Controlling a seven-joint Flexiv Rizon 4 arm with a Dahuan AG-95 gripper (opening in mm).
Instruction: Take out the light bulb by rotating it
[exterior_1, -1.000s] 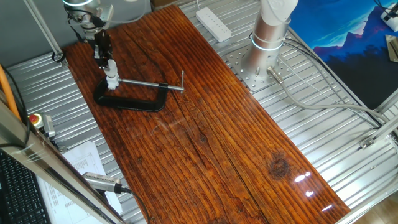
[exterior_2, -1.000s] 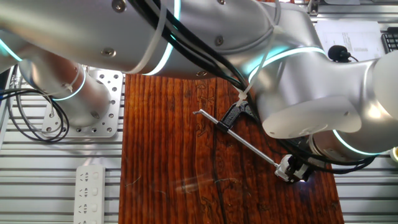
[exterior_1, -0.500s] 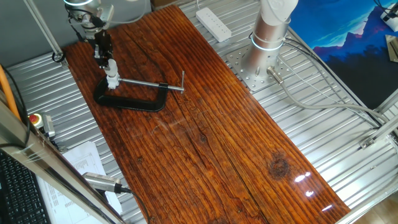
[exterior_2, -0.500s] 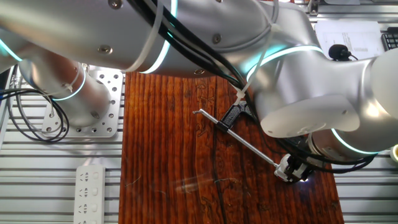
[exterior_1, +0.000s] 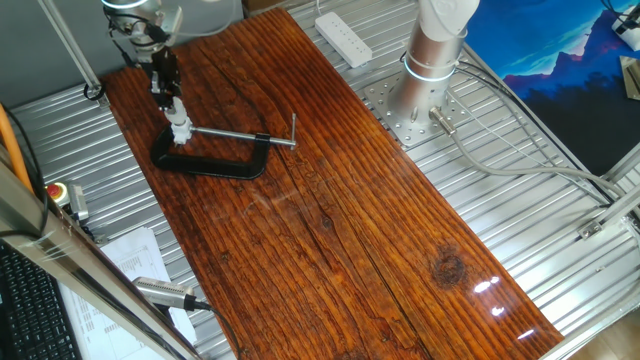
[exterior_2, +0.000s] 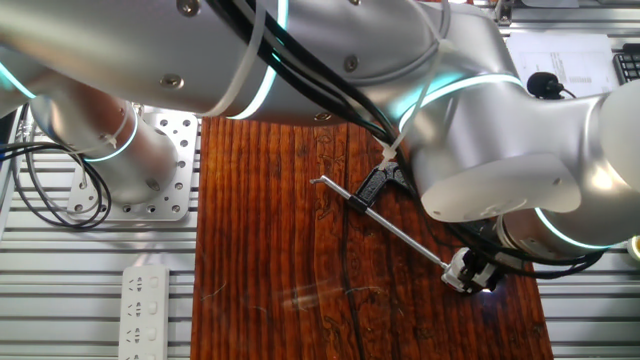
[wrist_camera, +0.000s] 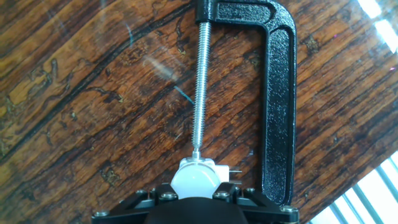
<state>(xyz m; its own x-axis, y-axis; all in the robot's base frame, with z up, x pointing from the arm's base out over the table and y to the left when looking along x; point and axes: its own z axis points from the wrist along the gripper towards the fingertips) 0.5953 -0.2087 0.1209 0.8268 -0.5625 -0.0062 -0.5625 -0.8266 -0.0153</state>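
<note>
Where the black C-clamp (exterior_1: 215, 160) lies flat on the wooden table (exterior_1: 330, 230) in the upper left of one fixed view, you see the light bulb (exterior_1: 178, 115) standing upright at the tip of the clamp's steel screw rod (exterior_1: 240, 135). Your gripper (exterior_1: 170, 97) sits directly on top of the bulb with its fingers pinching it. In the hand view the bulb (wrist_camera: 194, 182) shows at the bottom centre, just beyond the black fingers (wrist_camera: 155, 202).
</note>
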